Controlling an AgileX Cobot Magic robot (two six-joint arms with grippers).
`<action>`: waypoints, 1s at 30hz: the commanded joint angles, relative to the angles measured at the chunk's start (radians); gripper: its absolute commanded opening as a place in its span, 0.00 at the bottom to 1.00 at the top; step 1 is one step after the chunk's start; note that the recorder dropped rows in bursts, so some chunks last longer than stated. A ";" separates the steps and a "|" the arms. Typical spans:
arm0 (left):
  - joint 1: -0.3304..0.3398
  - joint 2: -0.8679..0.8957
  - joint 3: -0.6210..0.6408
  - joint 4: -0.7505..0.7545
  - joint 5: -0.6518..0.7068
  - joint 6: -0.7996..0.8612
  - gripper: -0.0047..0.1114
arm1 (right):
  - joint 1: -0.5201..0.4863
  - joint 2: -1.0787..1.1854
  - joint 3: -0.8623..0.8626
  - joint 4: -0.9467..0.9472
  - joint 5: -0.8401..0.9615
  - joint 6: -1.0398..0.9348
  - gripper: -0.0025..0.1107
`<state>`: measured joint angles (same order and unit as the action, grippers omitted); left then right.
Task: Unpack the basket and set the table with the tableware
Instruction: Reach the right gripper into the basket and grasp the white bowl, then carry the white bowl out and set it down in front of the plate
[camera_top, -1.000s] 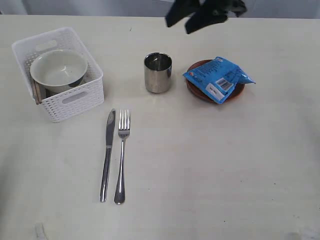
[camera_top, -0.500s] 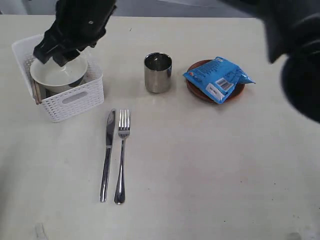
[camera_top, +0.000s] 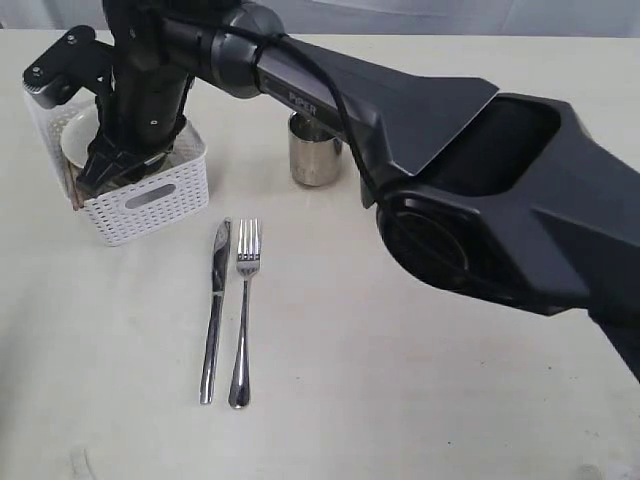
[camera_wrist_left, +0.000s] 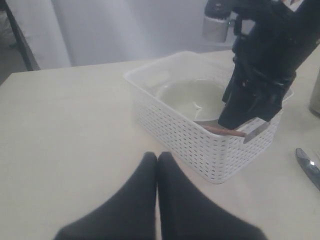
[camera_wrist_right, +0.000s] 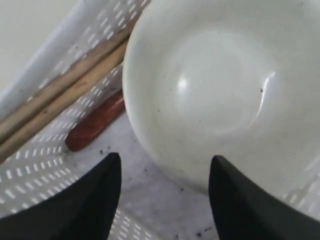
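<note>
Our left claw (camera_wrist_left: 157, 167) was pressed shut and empty, short of the basket (camera_top: 150, 195) at ten o'clock on the table (camera_top: 400, 400). Inside it our right claw (camera_wrist_right: 165, 162) hung with jaws wide, holding nothing, by the rim of the bowl (camera_wrist_right: 210, 75), with the chopsticks (camera_wrist_right: 60, 95) and spoon (camera_wrist_right: 95, 122) alongside. The knife (camera_top: 213, 310) and fork (camera_top: 243, 300) lay at seven o'clock and the cup (camera_top: 312, 165) at twelve, already out. We judged the bowl next: lower, straddle its rim, close.

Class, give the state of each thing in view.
White lattice plastic basket: upright, loaded.
Pale greyish bowl: upright, empty.
Wooden chopsticks: lying in basket.
Dark red spoon: lying in basket.
Steel knife: flat on cream table.
Steel fork: flat beside knife.
Left pincer: shut, empty.
Right pincer: open, over basket.
</note>
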<state>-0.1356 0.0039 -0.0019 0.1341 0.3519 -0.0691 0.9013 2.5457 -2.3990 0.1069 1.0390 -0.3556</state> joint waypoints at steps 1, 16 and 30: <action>-0.003 -0.004 0.002 0.000 -0.009 0.001 0.04 | 0.011 0.027 -0.009 -0.029 -0.059 -0.035 0.48; -0.003 -0.004 0.002 0.000 -0.009 0.001 0.04 | 0.034 0.041 -0.007 -0.139 -0.072 -0.085 0.02; -0.003 -0.004 0.002 0.000 -0.009 0.001 0.04 | 0.034 -0.171 -0.007 -0.228 0.079 -0.069 0.02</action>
<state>-0.1356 0.0039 -0.0019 0.1341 0.3519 -0.0691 0.9406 2.4295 -2.4051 -0.0836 1.0497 -0.4403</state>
